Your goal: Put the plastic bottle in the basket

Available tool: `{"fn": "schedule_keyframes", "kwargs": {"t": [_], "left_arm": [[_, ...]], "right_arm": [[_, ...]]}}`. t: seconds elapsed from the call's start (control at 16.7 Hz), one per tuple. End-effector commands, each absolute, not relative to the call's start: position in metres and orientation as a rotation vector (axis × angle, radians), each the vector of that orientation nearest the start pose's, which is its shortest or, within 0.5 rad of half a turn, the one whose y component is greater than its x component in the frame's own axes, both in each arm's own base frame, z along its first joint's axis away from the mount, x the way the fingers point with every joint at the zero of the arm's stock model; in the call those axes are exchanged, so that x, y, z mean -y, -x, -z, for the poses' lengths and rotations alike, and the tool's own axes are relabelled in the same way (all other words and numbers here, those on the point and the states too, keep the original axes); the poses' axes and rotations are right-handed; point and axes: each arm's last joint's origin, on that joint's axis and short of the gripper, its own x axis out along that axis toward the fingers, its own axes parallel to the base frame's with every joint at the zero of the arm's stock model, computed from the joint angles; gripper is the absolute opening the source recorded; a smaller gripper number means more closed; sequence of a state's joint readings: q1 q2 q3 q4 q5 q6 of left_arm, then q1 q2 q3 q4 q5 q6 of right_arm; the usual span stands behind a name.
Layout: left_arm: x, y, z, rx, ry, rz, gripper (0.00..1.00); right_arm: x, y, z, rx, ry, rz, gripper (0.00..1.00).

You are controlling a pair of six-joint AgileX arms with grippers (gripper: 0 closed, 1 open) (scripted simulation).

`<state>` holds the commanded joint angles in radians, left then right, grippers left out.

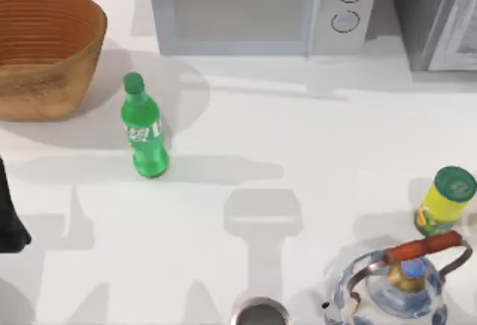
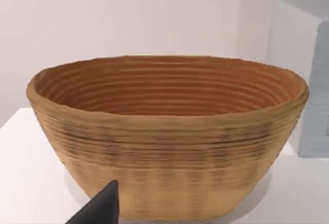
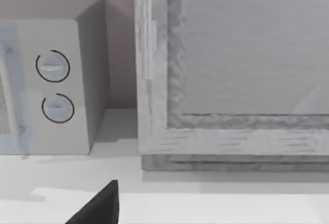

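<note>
1. At the far left edge of the top view, low in the frame, a dark piece of the left arm (image 1: 10, 217) shows over the white table (image 1: 298, 153). Whether its end effector is wide or narrow I cannot tell.
2. In the upper left of the top view sits the wicker basket (image 1: 45, 49), round, tan-brown, with ribbed sides. In the left wrist view the basket (image 2: 169, 136) stands upright and a dark fingertip (image 2: 100, 208) of the left end effector pokes in at the lower edge.
3. Just right of the basket, apart from it, the green plastic bottle (image 1: 143, 127) stands upright on the table, with its green cap and a white-and-green label around the middle.
4. At the top centre stands a microwave (image 1: 257, 8) with two round knobs on its right side.
5. At the bottom centre edge a round metal rim (image 1: 259, 314) peeks in.
6. At the lower right stands a blue-and-white kettle (image 1: 402, 284) with a red handle, and just above it a yellow canister (image 1: 446, 200) with a green lid.
7. In the right wrist view a dark fingertip (image 3: 100, 206) of the right end effector shows at the lower edge; its opening I cannot tell.
</note>
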<state>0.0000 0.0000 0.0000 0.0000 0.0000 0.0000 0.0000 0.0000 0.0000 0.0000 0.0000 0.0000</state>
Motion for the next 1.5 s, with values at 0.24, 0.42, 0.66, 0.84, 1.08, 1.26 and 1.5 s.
{"fn": "schedule_keyframes", "kwargs": {"t": [0.24, 0.42, 0.66, 0.84, 1.08, 1.26, 1.5], "left_arm": [[0.002, -0.107, -0.163, 0.005, -0.004, 0.022, 1.0], [0.005, -0.114, -0.173, 0.012, -0.02, 0.098, 1.0], [0.009, -0.138, -0.182, -0.025, -0.051, 0.236, 1.0], [0.012, -0.166, -0.177, -0.092, -0.067, 0.354, 1.0], [0.015, -0.205, -0.15, -0.192, -0.068, 0.514, 1.0], [0.018, -0.228, -0.126, -0.224, -0.065, 0.626, 1.0], [0.02, -0.248, -0.101, -0.209, -0.073, 0.744, 1.0]], "right_arm": [[0.001, -0.106, -0.16, 0.0, 0.0, 0.0, 1.0], [0.001, -0.106, -0.16, 0.0, 0.0, 0.0, 1.0], [0.001, -0.106, -0.16, 0.0, 0.0, 0.0, 1.0], [0.001, -0.106, -0.16, 0.0, 0.0, 0.0, 1.0], [0.001, -0.106, -0.16, 0.0, 0.0, 0.0, 1.0], [0.001, -0.106, -0.16, 0.0, 0.0, 0.0, 1.0], [0.001, -0.106, -0.16, 0.0, 0.0, 0.0, 1.0]]}}
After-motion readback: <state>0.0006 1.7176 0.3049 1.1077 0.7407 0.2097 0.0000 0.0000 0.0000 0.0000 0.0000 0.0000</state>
